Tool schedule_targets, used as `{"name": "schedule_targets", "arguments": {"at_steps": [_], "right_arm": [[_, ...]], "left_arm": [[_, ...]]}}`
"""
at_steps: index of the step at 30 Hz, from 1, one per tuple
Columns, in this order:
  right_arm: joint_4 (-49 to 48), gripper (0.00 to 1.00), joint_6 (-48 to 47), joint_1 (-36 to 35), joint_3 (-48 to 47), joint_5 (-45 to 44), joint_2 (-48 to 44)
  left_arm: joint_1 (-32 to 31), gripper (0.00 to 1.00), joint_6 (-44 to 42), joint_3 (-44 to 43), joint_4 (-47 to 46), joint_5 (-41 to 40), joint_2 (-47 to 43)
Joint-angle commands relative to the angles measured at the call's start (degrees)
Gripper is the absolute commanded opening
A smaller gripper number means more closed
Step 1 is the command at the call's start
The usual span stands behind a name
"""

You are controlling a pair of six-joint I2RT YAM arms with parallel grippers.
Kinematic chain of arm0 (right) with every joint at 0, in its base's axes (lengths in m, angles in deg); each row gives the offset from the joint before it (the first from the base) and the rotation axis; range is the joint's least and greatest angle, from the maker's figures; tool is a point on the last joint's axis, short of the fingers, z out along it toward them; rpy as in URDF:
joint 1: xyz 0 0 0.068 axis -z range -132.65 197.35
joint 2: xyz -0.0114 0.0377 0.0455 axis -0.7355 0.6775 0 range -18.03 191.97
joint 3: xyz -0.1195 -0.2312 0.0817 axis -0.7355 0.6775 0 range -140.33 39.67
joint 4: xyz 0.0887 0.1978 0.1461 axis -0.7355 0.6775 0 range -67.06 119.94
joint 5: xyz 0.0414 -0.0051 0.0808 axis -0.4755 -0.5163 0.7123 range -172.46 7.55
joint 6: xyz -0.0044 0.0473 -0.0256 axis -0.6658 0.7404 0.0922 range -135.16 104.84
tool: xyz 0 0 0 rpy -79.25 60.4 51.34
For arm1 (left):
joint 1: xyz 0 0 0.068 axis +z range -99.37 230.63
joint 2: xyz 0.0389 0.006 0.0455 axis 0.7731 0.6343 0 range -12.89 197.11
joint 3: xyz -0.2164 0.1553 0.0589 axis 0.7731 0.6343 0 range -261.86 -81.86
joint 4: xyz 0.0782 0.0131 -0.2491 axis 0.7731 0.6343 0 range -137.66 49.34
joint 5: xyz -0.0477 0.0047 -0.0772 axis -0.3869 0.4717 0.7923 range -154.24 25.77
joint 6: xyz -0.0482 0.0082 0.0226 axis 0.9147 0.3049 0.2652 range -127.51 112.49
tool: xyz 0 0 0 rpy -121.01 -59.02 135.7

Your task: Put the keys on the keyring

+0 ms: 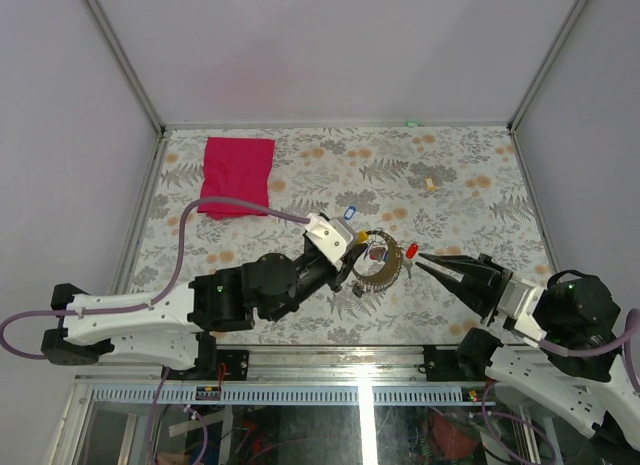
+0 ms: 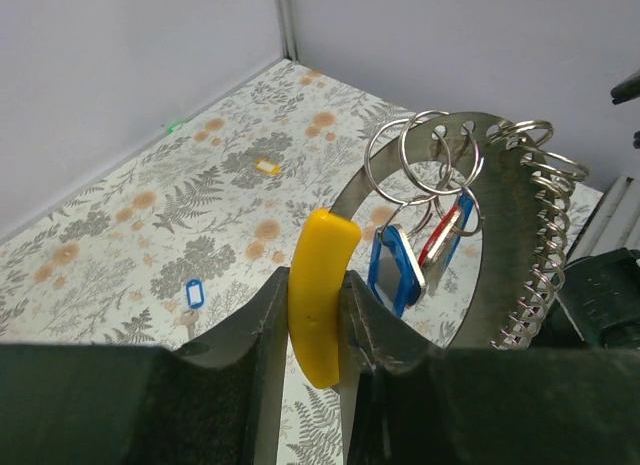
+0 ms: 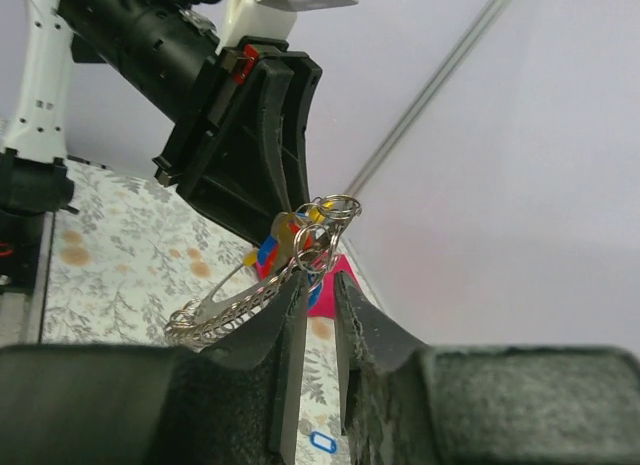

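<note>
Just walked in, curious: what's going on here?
The left gripper clamps a yellow key tag beside the keyring, which carries a blue-tagged key and a red-tagged key. The right gripper has its jaws nearly closed at the ring's edge; grip unclear. A spare blue key lies on the table.

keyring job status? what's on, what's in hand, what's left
Done: a blue-tagged key and a red-tagged key hang on the keyring. In hand: the left tool is shut on the yellow-tagged key beside the ring; whether it is threaded is unclear. The right tool sits at the ring's edge, grip unclear. Left: a loose blue-tagged key lies on the table.
</note>
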Motion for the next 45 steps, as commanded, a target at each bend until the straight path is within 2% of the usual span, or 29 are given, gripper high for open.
{"name": "schedule_targets", "arguments": {"at_steps": [1,18,31,36,45], "right_arm": [[-4.11,0.22,-4.11,0.05,0.57,-3.58,1.75],[-6.50,0.35,-1.10,0.01,2.97,1.86,4.72],[-9.16,0.27,-0.18,0.01,4.04,0.48,5.78],[-9.14,0.18,-0.12,0.05,4.09,-0.62,5.69],[-8.84,0.09,0.25,0.04,4.46,-2.59,3.99]], "left_arm": [[-0.22,0.00,1.32,-2.57,-0.87,-4.32,0.76],[-0.22,0.00,1.60,-2.62,0.02,-5.25,0.80],[-0.21,0.00,1.72,-2.57,0.15,-5.35,0.70],[-0.26,0.00,1.70,-2.46,0.16,-5.36,0.50],[-0.25,0.00,1.51,-2.35,0.27,-5.51,0.29]]}}
